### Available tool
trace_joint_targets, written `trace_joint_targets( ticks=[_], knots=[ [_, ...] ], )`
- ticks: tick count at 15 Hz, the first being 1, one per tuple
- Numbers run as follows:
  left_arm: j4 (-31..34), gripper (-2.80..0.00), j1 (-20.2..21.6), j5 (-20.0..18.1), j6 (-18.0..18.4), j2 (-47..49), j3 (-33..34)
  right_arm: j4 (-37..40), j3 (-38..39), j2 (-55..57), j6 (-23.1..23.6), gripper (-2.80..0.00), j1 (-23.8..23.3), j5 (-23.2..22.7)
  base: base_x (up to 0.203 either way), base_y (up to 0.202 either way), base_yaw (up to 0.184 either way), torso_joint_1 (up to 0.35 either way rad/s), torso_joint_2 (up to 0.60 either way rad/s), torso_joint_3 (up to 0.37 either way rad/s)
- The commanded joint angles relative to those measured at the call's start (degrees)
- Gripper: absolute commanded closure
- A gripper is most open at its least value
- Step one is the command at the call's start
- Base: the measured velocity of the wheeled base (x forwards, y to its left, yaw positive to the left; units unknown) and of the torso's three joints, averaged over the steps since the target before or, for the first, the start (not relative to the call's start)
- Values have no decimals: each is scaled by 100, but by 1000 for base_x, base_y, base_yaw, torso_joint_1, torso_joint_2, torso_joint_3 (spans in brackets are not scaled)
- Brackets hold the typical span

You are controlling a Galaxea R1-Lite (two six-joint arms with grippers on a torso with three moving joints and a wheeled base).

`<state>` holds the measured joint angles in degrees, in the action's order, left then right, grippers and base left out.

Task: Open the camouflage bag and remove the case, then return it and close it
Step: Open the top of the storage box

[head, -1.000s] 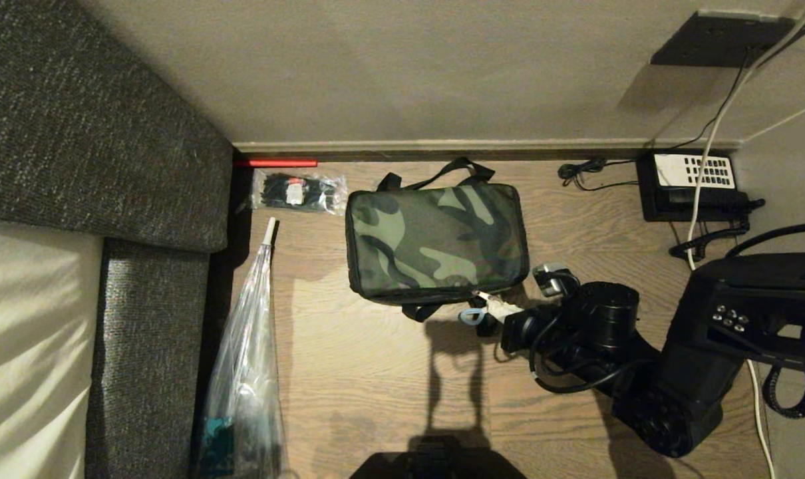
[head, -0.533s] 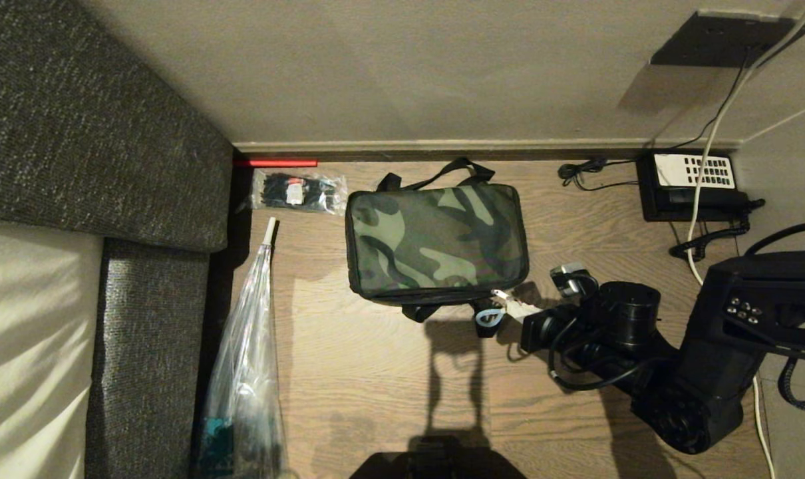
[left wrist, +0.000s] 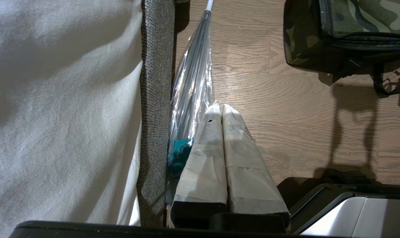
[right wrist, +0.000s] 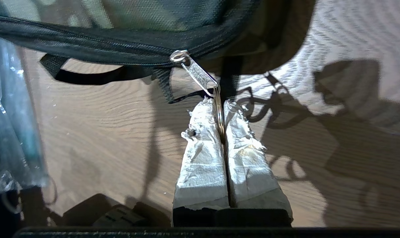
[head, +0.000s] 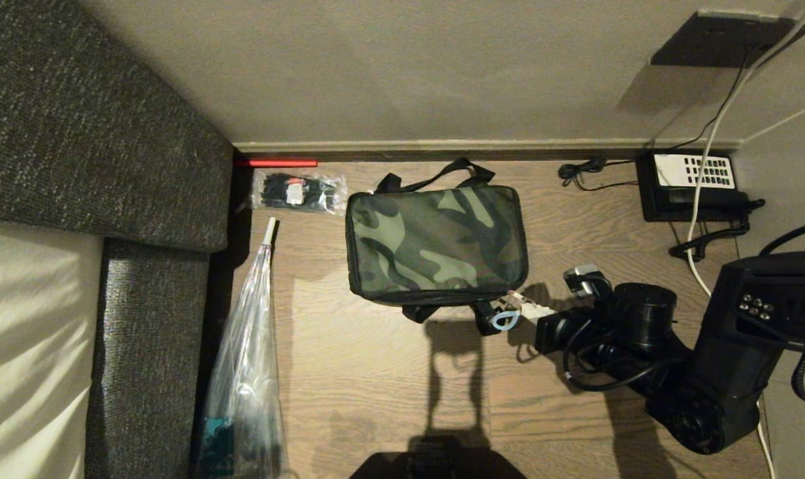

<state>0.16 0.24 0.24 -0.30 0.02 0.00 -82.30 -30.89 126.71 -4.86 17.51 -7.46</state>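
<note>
On the wooden floor (head: 376, 372) against the wall, we have the camouflage bag (head: 436, 243) lying flat between a small clear packet (head: 298, 191) of black items and a black telephone (head: 692, 186), with a clear-wrapped umbrella (head: 246, 372) off toward the sofa (head: 96, 133). Our right gripper (right wrist: 220, 105) sits at the bag's near right corner, its padded fingers (right wrist: 203, 145) pinched tight on the metal ring (right wrist: 220, 115) hanging from the zip pull (right wrist: 198, 73); the slider (right wrist: 177, 56) sits on the black zip line (right wrist: 87, 44).

We judge the step to be running the zip along the bag's edge. To do it well, we should pull in line with the zip track, keeping the pull tab low and roughly parallel to the seam so the slider does not bind at the corner, and go steadily so the light bag does not drag across the floor.

Our left gripper (left wrist: 219, 107) hangs parked over the floor by the umbrella, fingers pressed together and empty.

As for contents, the bag's lid lies flat and we cannot see inside, so the case is out of sight; whether it is in there we cannot tell.
</note>
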Motion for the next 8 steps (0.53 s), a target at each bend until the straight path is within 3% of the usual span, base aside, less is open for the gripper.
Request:
trace_joint_targets(
  ticks=[1,8],
  knots=[
    [2,0,9,2,-5,-11,18,-41,-40,-41,-6,0,-98,-10,0,0,0,0,0,0],
    [2,0,2,2,-5,-11,17,-32,-22,-226,-59,0,-406,-194,0,0,0,0,0,0]
  ],
)
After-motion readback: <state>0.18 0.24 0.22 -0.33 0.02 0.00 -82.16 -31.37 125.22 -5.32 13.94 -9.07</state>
